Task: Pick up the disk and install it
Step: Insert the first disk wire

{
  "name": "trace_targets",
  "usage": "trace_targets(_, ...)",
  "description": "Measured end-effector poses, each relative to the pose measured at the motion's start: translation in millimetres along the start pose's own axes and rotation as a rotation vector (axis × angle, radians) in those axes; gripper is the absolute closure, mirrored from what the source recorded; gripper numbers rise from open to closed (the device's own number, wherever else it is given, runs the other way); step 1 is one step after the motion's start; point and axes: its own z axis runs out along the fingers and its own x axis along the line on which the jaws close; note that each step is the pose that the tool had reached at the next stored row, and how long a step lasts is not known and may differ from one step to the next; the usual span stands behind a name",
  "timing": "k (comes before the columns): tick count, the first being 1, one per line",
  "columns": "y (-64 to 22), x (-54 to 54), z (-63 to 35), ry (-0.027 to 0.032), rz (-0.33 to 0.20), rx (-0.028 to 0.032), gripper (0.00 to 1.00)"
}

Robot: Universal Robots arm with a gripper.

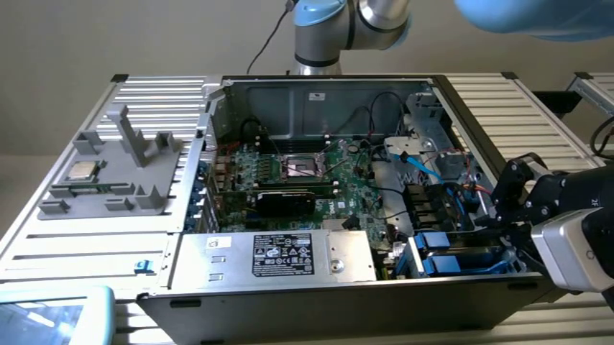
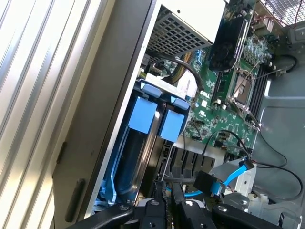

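The claw is nearly closed, jaws a sliver apart. I cannot tell whether it pinches anything. The disk stands on edge in the computer case, just ahead, with its long axis pointing away.

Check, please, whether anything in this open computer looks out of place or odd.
One thing stands out: the processor socket inside the case looks empty, while a small square processor chip lies outside it, on the grey holder at the exterior view's left. Nothing looks spilled or damaged.
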Motion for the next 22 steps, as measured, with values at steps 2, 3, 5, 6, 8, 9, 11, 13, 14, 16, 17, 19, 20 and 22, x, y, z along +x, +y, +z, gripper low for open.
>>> trace_targets(2,-0.6,-2.9,-1.7,0.0075,0.001,-0.0023,0.84)
trace_targets(3,-0.9,-4.5,-3.2,0.0121,0.001,-0.0037,0.84)
trace_targets(5,-1.6,-7.9,-5.8,0.0254,0.002,-0.0076,0.84)
trace_targets(6,-1.9,-9.5,-6.4,0.0336,0.003,-0.0101,0.84)
trace_targets(8,-2.6,-12.4,-6.6,0.0519,0.005,-0.0156,0.84)
trace_targets(9,-2.9,-13.6,-6.3,0.0623,0.006,-0.0187,0.84)
trace_targets(11,-3.4,-16.4,-5.6,0.0838,0.008,-0.0243,0.84)
trace_targets(13,-4.3,-20.6,-5.4,0.0985,0.009,-0.028,0.84)
trace_targets(14,-4.7,-23.0,-5.5,0.1046,0.009,-0.0294,0.84)
trace_targets(16,-5.4,-27.4,-5.5,0.1172,0.01,-0.0329,0.84)
trace_targets(17,-5.8,-29.5,-5.2,0.1246,0.011,-0.0348,0.84)
trace_targets(19,-6.6,-33.5,-4.6,0.1399,0.011,-0.0377,0.84)
trace_targets(20,-7.1,-35.4,-4.2,0.1479,0.011,-0.0388,0.84)
trace_targets(22,-7.8,-39.0,-3.4,0.1651,0.012,-0.0414,0.84)
